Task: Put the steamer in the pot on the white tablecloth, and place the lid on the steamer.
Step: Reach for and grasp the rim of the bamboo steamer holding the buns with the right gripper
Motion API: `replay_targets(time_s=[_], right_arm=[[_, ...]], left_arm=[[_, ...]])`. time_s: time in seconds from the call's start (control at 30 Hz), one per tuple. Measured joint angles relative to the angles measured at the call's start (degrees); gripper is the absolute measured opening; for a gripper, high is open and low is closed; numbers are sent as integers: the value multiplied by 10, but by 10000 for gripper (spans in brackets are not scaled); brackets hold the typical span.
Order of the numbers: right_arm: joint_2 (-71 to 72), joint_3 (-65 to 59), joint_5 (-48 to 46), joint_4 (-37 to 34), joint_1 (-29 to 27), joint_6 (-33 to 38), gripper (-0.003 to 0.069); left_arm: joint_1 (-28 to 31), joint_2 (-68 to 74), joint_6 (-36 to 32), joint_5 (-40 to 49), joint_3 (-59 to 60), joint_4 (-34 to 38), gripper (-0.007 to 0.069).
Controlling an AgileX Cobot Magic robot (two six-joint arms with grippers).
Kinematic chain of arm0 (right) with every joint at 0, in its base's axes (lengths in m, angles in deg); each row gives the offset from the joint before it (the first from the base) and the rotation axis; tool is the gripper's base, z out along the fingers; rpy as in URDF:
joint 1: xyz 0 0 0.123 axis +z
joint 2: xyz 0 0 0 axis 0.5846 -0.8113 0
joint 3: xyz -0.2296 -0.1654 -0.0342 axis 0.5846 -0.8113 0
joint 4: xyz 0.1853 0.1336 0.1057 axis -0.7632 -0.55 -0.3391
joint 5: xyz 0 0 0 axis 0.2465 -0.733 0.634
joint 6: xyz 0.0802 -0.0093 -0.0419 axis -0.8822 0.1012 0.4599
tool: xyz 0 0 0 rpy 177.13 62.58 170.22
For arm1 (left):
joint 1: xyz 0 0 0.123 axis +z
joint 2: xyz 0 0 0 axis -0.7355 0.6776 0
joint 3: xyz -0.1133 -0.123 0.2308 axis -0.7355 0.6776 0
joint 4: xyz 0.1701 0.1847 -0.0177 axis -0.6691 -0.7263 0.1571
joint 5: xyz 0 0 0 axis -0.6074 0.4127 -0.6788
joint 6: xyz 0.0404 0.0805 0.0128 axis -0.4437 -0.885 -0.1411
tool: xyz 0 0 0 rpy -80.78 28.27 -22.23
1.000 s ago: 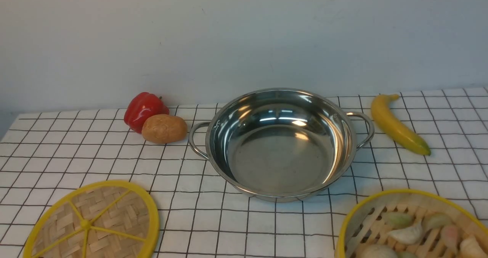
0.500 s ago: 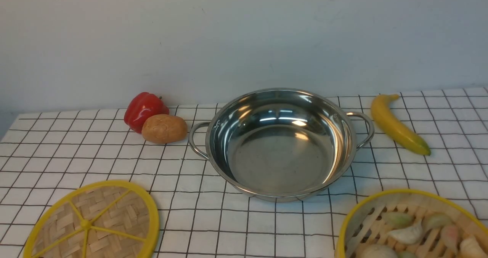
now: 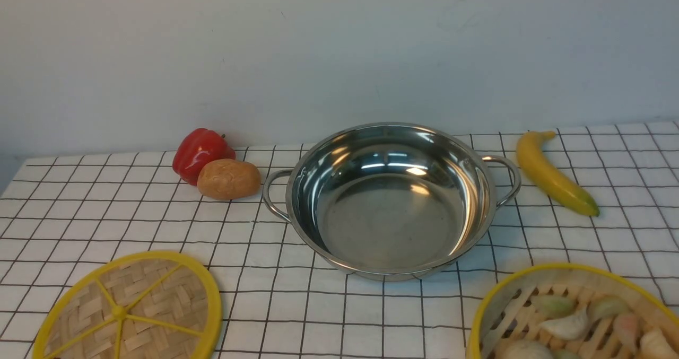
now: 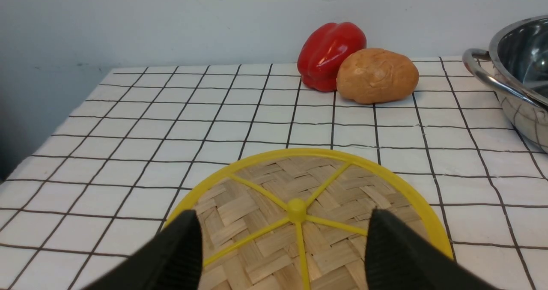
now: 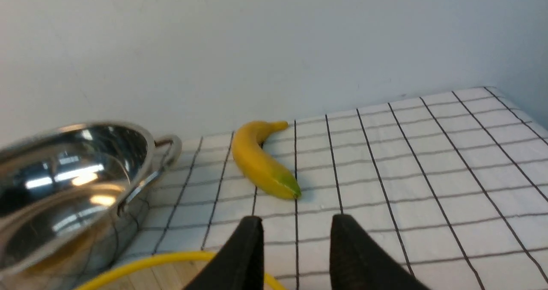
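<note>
Both steps remain: round slatted bamboo steamer (image 3: 562, 266) at the gridded white tablecloth's (image 3: 106, 210) near-right corner, flat woven lid (image 3: 127, 308) near-left, shiny steel pot (image 3: 392, 216) empty mid-cloth; left gripper (image 4: 282, 216) and right gripper (image 5: 297, 218) gape, seemingly holding nothing.

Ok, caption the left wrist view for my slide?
Left gripper, jaws open, near the lid; pepper, potato and pot beyond.

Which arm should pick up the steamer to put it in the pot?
Right. The steamer sits on the robot's right, its rim just below the open right gripper; the left gripper hovers just short of the lid.
</note>
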Motion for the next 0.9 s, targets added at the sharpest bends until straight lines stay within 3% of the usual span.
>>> replay_targets(time_s=[0.1,0.23,0.5,0.73,0.9], right_arm=[[1,17,21,-9,0,-22,240],[-8,101,-33,-24,0,-27,240],[-81,270,-219,-61,0,12,240],[-89,286,-221,-116,0,20,240],[-131,329,-359,-87,0,124,240]], left_arm=[[0,0,0,0,0,0,474],[0,0,0,0,0,0,474],[0,0,0,0,0,0,474],[0,0,0,0,0,0,474],[0,0,0,0,0,0,474]])
